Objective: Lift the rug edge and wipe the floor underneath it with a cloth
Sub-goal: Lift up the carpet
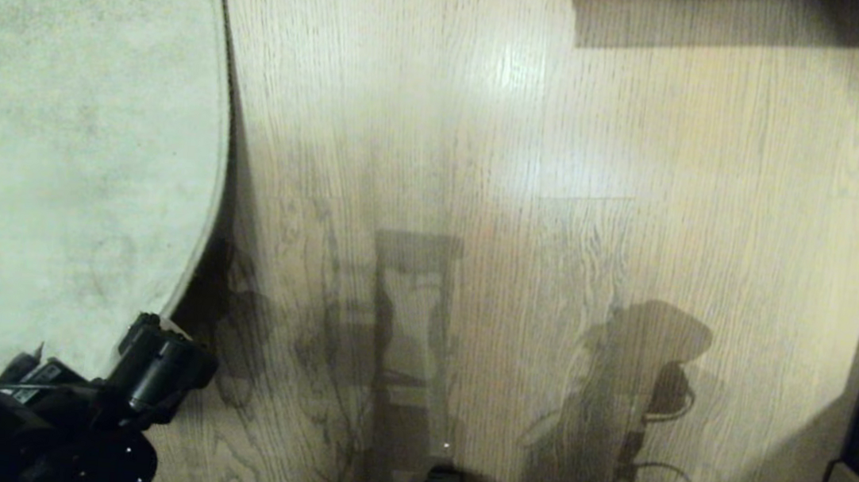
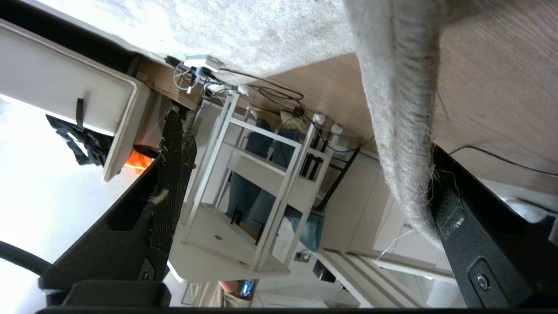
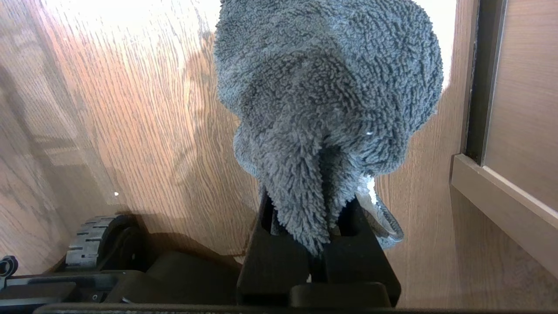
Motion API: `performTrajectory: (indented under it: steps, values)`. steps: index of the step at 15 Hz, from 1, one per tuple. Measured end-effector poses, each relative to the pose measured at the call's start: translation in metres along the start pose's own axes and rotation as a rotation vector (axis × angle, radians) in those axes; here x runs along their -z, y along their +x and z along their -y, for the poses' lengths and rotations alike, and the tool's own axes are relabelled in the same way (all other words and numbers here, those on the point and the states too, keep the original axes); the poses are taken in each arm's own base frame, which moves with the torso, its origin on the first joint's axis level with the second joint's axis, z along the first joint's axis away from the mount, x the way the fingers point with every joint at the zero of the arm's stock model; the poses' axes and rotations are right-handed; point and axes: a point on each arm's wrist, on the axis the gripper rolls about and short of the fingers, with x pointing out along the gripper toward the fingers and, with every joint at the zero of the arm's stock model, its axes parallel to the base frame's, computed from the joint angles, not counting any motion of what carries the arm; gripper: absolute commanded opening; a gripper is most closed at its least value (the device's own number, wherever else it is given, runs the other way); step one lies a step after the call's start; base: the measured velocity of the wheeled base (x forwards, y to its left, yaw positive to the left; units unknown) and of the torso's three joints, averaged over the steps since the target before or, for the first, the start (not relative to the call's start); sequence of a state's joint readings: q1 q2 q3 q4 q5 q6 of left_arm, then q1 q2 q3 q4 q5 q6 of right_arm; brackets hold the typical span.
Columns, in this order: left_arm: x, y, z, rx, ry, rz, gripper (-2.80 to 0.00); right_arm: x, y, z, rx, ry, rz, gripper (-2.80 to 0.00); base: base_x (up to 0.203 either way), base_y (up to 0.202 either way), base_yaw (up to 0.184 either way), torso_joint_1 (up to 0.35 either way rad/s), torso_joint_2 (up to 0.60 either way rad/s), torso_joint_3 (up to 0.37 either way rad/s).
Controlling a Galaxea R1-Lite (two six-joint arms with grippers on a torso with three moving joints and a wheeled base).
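Left end effector (image 2: 305,183) spread wide, rug edge (image 2: 405,131) against one finger; right clamps cloth (image 3: 327,96).

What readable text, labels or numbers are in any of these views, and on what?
None readable in any view.
Lit screen of a small handheld device in the left wrist view: too small to read.
Rug edge, floor and cloth: no markings.

Three cameras looking around the rug edge (image 1: 224,131)

Head camera is looking steeply down at it; left wrist camera is sitting close against it (image 2: 405,131); right wrist camera is facing floor (image 3: 130,109) beside it.
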State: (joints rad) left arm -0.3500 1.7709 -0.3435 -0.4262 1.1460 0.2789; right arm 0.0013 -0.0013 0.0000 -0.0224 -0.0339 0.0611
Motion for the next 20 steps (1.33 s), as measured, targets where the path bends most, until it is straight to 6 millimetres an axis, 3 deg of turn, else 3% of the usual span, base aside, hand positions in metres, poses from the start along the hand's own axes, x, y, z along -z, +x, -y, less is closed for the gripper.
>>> performTrajectory:
  steps: [14,20]
  values:
    - [-0.0003,0.0004,0.0008,0.014,0.017,-0.003,-2.8,0.0,0.0,0.0,0.0,0.0,0.0,-2.8,0.0,0.0,0.0,0.0,0.0,0.0]
    - [-0.0064,0.0009,0.0002,0.001,-0.083,0.04,-2.8,0.0,0.0,0.0,-0.001,0.0,0.0,-2.8,0.0,0.0,0.0,0.0,0.0,0.0]
